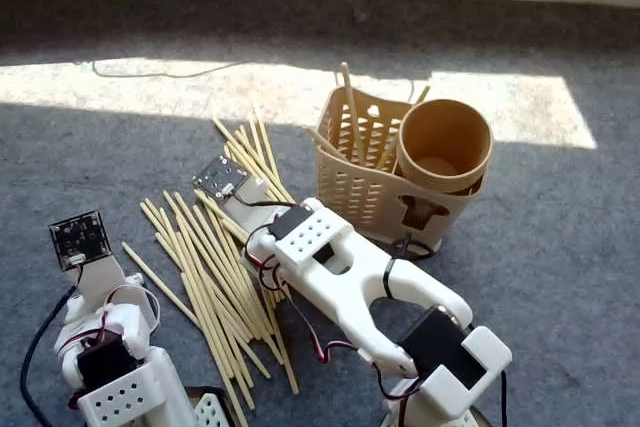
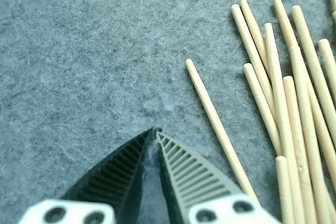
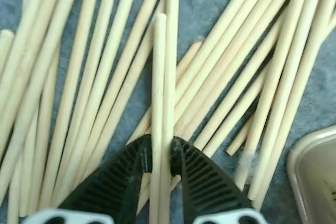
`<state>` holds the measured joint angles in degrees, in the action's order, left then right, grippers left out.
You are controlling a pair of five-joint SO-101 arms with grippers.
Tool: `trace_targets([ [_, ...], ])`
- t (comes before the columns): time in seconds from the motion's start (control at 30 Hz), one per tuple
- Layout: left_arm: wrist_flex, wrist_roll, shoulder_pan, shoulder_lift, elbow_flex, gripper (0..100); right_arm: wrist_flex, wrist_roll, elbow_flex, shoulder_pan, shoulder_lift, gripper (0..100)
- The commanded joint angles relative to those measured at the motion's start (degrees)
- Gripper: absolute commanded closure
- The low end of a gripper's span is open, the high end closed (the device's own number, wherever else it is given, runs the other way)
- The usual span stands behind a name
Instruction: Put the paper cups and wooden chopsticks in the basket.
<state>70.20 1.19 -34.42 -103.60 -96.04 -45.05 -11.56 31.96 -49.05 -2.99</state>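
Right gripper [image 3: 161, 148] pinches two wooden chopsticks [image 3: 163, 66] narrowly, low over the pile. Best to lift straight up, keep them level, then swing to the basket [image 1: 350, 197] nearby, paper cup [image 1: 445, 142] already inside. Left gripper [image 2: 156, 134] closed, empty.

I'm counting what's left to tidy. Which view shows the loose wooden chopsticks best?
The high view: the wooden chopsticks lie fanned across the carpet, partly under the right arm. The left wrist view catches several ends beside the left gripper; the right wrist view is a close-up, the right gripper pinching two.
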Motion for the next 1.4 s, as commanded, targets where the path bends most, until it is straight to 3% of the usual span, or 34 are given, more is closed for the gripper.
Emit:
trace_targets([
  [0.0, 0.18, 0.26, -0.57, -0.48, -1.1, 99, -0.13, -0.62, 0.48, -0.66, 4.53, 99.4],
  [0.73, 0.18, 0.26, -0.57, -0.48, -1.1, 99, -0.57, 0.09, 8.31, 0.84, 41.54, 99.4],
  [0.97, 0.18, 0.26, -0.57, -0.48, -1.1, 99, -0.48, 9.85, 7.78, -1.63, 50.24, 99.4],
  [1.37, 0.18, 0.26, -0.57, -0.48, -1.1, 99, 18.51, 10.29, 7.78, -2.33, 58.24, 99.4],
])
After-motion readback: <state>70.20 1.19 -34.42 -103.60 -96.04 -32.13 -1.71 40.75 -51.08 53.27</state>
